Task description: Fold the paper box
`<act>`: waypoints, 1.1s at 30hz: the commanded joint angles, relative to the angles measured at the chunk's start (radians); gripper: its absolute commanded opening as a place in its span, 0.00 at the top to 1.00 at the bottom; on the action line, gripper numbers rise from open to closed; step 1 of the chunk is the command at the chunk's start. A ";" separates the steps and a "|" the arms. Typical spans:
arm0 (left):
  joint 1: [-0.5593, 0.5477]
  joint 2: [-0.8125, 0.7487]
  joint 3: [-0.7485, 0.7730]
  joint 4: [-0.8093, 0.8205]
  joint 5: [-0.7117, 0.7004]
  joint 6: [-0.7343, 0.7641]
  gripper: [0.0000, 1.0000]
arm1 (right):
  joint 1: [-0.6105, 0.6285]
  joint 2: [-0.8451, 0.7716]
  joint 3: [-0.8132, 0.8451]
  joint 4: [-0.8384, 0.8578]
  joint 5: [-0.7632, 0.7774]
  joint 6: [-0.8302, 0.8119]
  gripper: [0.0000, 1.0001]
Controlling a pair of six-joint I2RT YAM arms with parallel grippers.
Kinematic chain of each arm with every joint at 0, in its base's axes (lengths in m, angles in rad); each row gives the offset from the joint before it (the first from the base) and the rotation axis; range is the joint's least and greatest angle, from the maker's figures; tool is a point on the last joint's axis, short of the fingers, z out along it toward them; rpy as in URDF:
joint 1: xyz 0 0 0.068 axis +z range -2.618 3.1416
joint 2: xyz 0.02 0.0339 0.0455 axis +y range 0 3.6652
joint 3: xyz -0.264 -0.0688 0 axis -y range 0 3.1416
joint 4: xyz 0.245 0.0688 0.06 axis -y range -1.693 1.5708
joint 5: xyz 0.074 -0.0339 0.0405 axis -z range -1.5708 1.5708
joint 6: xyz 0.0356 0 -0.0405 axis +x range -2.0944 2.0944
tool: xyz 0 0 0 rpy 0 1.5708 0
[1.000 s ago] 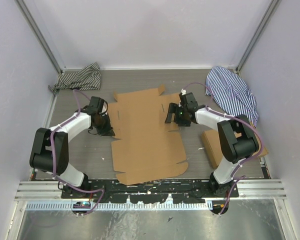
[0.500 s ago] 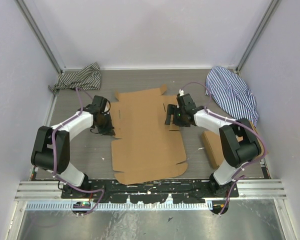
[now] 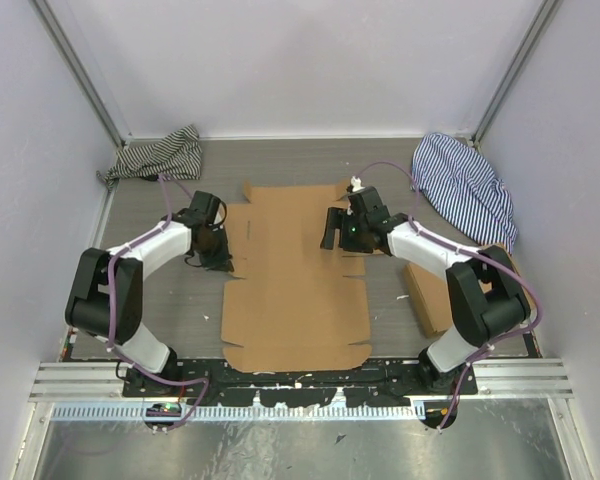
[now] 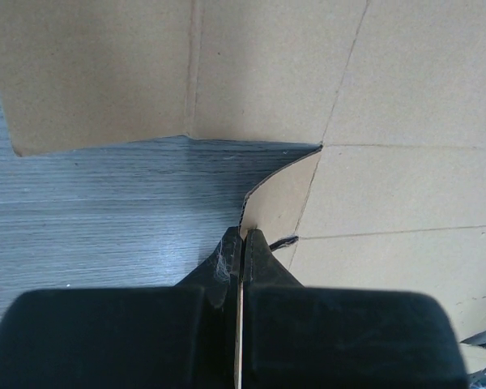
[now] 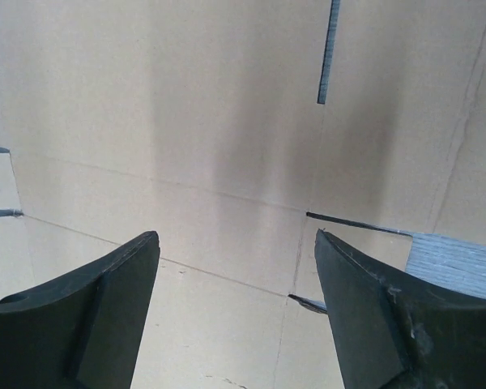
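Note:
The paper box [image 3: 295,290] lies as a flat brown die-cut sheet in the middle of the table. At its left edge my left gripper [image 3: 220,262] is down low. In the left wrist view that gripper [image 4: 241,237] is shut on a thin raised tab of the paper box [image 4: 283,190], whose edge runs between the fingers. My right gripper [image 3: 337,234] hovers over the sheet's right side near the far end. It is open [image 5: 235,237], with only the creased cardboard [image 5: 219,146] below it and nothing between its fingers.
A grey striped cloth [image 3: 158,155] lies at the back left and a blue striped cloth [image 3: 467,185] at the back right. A stack of flat brown cardboard [image 3: 421,288] sits under my right arm. Walls close in the table on three sides.
The sheet has turned from askew to square with the table and slid right. My left gripper has shifted slightly right with the tab. My right gripper has moved left and up.

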 commanded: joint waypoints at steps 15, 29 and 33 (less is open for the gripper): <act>-0.008 0.029 -0.014 -0.024 -0.016 0.012 1.00 | 0.005 -0.096 -0.073 -0.130 0.175 0.072 0.16; -0.047 -0.097 0.020 -0.017 0.128 -0.055 0.87 | 0.005 -0.137 -0.138 -0.095 0.112 0.070 0.16; -0.074 -0.105 0.019 0.025 0.166 -0.087 0.77 | 0.005 -0.118 -0.130 -0.089 0.107 0.067 0.16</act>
